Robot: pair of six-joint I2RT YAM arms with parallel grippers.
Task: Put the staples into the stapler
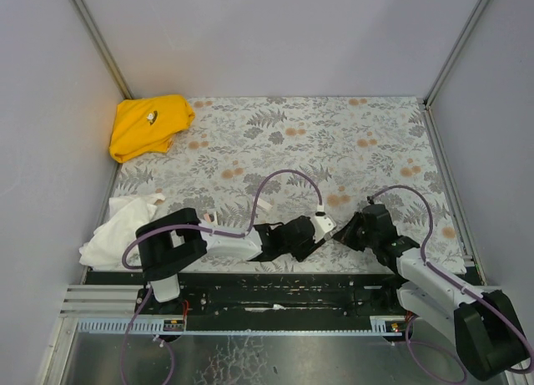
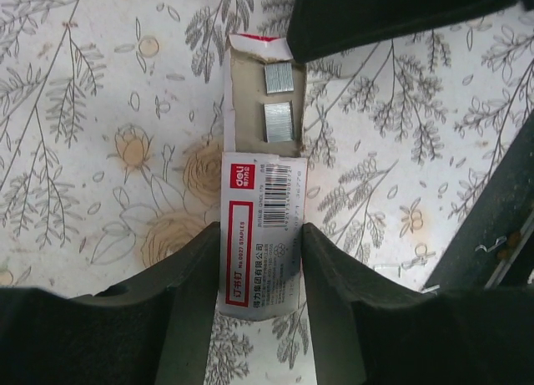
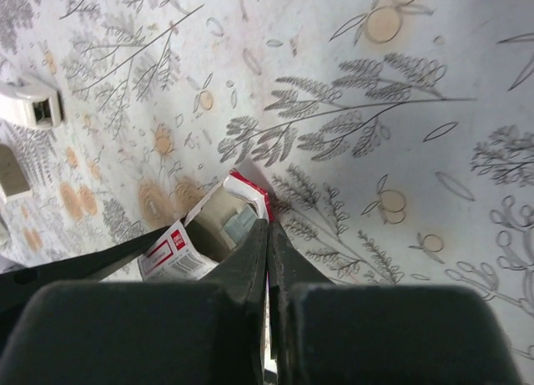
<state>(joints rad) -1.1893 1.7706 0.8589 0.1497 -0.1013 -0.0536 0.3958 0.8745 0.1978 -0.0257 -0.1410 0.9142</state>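
Left gripper (image 2: pixel 260 231): we've got it partway open, one finger against each long side of the staple box (image 2: pixel 265 193) at its labelled end, so the box is pinched.
Right gripper (image 3: pixel 269 226): fingers pressed flat together with nothing between them. The tips sit right at the red flap on the box's open end.
Staple box: flat on the worktop (image 1: pixel 334 134), around the middle of its near edge, grey tray (image 2: pixel 246 93) poking out towards the right gripper.
Staples (image 2: pixel 279 122): we count two short silvery strips in the tray, one behind the other, not touching.
Stapler (image 3: pixel 33 108): we reckon it's the small white thing with a dark part, on the worktop well apart from the box. It's too small to be sure.
Cloths: yellow cloth (image 1: pixel 150 124) in the far left corner, white cloth (image 1: pixel 117 230) at the left edge near the front.
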